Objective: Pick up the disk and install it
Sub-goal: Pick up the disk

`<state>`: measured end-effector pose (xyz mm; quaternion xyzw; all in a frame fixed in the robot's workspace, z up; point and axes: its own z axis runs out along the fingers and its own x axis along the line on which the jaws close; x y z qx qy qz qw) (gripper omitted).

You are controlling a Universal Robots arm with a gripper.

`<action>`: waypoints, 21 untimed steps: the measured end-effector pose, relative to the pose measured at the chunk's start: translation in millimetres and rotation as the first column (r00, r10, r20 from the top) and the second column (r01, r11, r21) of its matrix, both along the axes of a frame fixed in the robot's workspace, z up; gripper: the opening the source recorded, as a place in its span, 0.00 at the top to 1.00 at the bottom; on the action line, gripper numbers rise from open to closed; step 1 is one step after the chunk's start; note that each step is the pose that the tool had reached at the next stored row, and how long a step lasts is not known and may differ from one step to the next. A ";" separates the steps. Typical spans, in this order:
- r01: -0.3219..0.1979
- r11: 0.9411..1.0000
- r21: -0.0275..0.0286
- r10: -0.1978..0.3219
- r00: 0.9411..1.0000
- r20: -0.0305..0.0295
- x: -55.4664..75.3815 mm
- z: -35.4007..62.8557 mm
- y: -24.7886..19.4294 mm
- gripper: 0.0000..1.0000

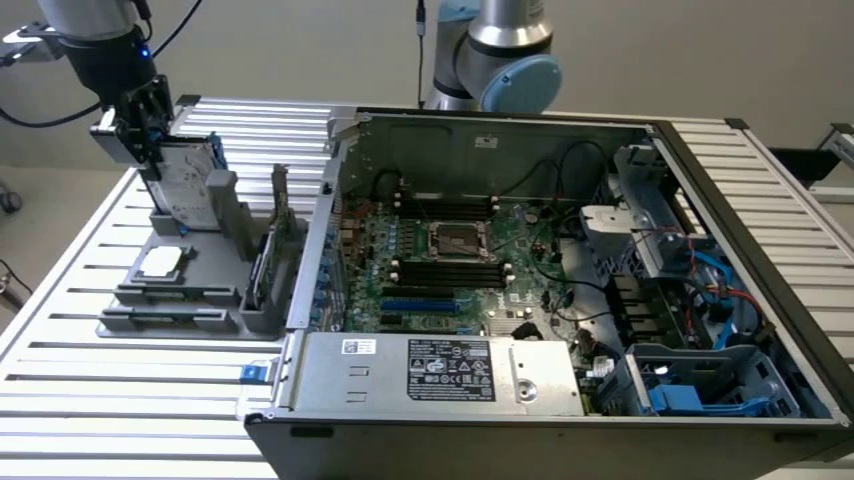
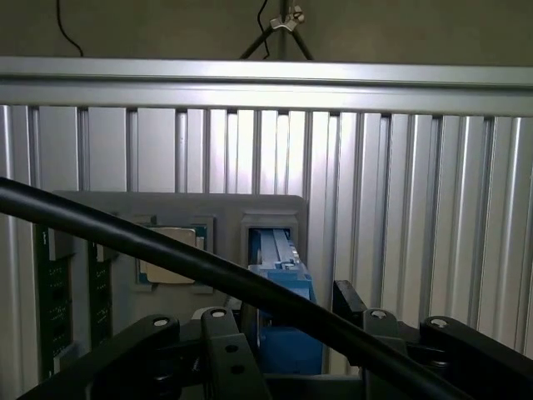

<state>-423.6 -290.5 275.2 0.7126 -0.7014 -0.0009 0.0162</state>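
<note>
At the exterior view's upper left, the upright disk is straddled by the wide-open gripper; pick-up is judged under way, and a square closing seems called for.

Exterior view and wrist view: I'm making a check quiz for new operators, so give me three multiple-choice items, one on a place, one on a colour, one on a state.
1. Where is the disk?
A. Inside the computer case
B. Standing on edge in the grey holder, at the exterior view's left of the case
C. Flat on top of the case

2. What colour is the disk's carrier?
A. Red
B. Yellow
C. Blue

3. How is the gripper?
A. Open, at the disk's upper end
B. Shut and empty
C. Shut on the disk, high above the holder

Answers: 1 B, the disk stands in the holder outside the case; 2 C, blue plastic frames it in the wrist view; 3 A, its jaws stand wide apart around the carrier.
</note>
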 end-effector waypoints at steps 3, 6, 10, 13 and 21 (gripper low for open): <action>0.000 1.000 0.000 0.000 1.000 0.000 0.0 0.0 0.0 0.46; 0.000 1.000 0.000 0.000 1.000 0.000 0.0 0.0 0.0 0.48; 0.000 1.000 0.000 0.000 1.000 0.000 0.0 0.0 -0.1 0.62; 0.000 1.000 0.000 0.000 1.000 0.000 0.0 0.0 -0.7 0.62; 0.001 1.000 0.000 -0.001 1.000 0.000 0.0 0.0 -6.1 0.62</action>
